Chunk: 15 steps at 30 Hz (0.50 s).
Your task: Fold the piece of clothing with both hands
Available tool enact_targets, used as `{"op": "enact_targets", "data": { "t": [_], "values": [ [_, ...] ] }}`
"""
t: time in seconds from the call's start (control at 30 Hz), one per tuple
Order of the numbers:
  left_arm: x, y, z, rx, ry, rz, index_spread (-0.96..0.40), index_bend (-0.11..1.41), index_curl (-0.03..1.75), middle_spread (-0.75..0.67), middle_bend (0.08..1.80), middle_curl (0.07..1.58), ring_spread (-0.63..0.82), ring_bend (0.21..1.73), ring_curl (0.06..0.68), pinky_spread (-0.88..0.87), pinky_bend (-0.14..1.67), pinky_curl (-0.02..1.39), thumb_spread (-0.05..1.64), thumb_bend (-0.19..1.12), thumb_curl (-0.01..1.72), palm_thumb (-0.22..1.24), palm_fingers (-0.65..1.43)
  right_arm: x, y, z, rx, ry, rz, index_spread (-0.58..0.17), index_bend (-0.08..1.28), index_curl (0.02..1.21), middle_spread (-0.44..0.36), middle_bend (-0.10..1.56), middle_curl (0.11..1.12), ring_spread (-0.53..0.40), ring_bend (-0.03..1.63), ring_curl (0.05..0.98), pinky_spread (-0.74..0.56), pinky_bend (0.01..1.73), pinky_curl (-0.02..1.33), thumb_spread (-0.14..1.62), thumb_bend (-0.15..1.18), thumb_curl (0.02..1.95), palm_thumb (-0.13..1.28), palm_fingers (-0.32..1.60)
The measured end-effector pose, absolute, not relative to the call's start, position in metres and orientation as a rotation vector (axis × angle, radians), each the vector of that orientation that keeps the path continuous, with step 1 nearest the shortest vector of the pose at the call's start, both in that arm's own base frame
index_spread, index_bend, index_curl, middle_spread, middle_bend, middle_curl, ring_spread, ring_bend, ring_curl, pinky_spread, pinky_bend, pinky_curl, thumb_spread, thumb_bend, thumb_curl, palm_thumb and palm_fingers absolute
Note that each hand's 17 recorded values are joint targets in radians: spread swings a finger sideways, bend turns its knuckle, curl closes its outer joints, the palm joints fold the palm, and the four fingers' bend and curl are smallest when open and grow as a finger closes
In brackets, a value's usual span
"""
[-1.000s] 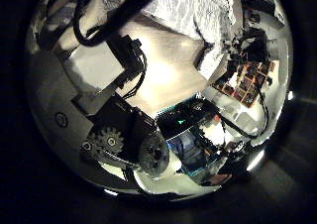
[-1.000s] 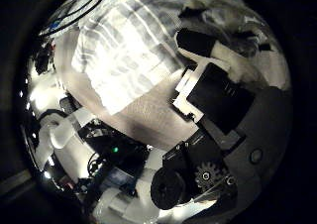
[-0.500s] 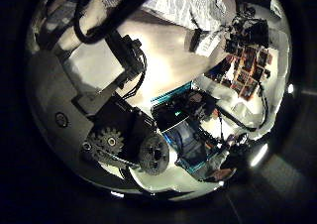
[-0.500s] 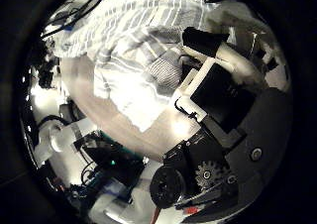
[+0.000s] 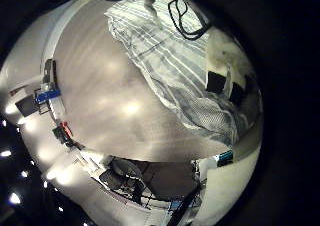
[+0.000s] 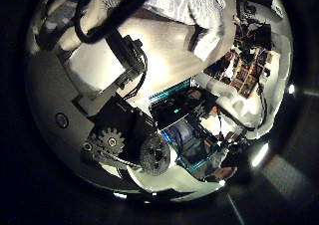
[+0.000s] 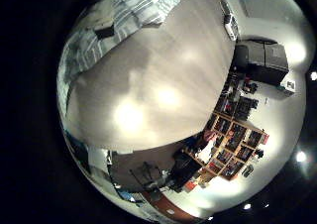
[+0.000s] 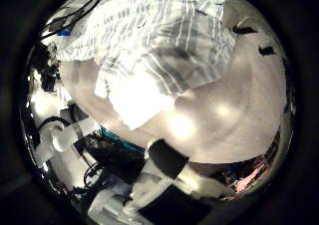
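Striped garment (image 8: 150, 46) lies spread on the table (image 8: 224, 111), flat over most of its length and bunched into folds at one end. In the left little finger side palm view the garment (image 5: 170, 56) has its long axis running from about eleven o'clock to four o'clock across the picture. The wrinkled end is at the four o'clock end and bare table (image 5: 100, 96) lies alongside it. A finger part (image 5: 218, 76) of a hand sits over the cloth near that end; which hand it belongs to cannot be told.

The left hand (image 6: 115, 81) reaches its fingers out over bare table (image 6: 174, 56), relaxed and with nothing between them. The garment's edge (image 6: 189, 6) is beyond them, near twelve o'clock.

The right hand shows sizeable white finger segments in the lower left of its thumb side view. They are spread wide and clear of the cloth, gripping nothing. Its little finger side view shows mostly table (image 7: 158, 85), with the cloth (image 7: 139, 11) at one edge.
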<state>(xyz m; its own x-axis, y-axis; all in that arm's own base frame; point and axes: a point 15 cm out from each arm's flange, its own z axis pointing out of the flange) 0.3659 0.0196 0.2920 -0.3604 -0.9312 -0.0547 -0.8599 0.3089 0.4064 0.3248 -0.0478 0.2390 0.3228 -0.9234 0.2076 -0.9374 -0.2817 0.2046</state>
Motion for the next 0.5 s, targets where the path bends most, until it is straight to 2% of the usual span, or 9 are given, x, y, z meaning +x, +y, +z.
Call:
{"op": "enact_targets", "data": {
  "t": [0.23,0.5],
  "values": [
    [0.366,0.019,0.289,1.653,-2.372,-0.562,-0.58,0.19,1.59,-0.63,0.84,1.11,-0.48,1.26,0.512,-0.70,0.86,0.72,1.09,-0.01,0.59,0.81,1.07,0.324,-0.028,0.229,2.346,-1.627,0.045,-0.383,0.24,0.46,-0.149,0.57,0.48,-0.173,0.90,0.360,0.06,1.09,0.33,0.98,-0.04,0.33,0.29,0.07],
    [0.364,0.020,0.282,1.649,-2.352,-0.574,-0.56,0.19,1.59,-0.63,0.83,1.11,-0.48,1.26,0.513,-0.71,0.85,0.73,1.09,-0.01,0.59,0.81,1.07,0.325,0.003,0.187,2.402,-1.557,-0.014,-0.370,0.20,0.42,-0.123,0.51,0.44,-0.128,0.83,0.319,0.21,0.98,0.26,0.97,-0.03,0.32,0.28,0.14]
  ]
}}
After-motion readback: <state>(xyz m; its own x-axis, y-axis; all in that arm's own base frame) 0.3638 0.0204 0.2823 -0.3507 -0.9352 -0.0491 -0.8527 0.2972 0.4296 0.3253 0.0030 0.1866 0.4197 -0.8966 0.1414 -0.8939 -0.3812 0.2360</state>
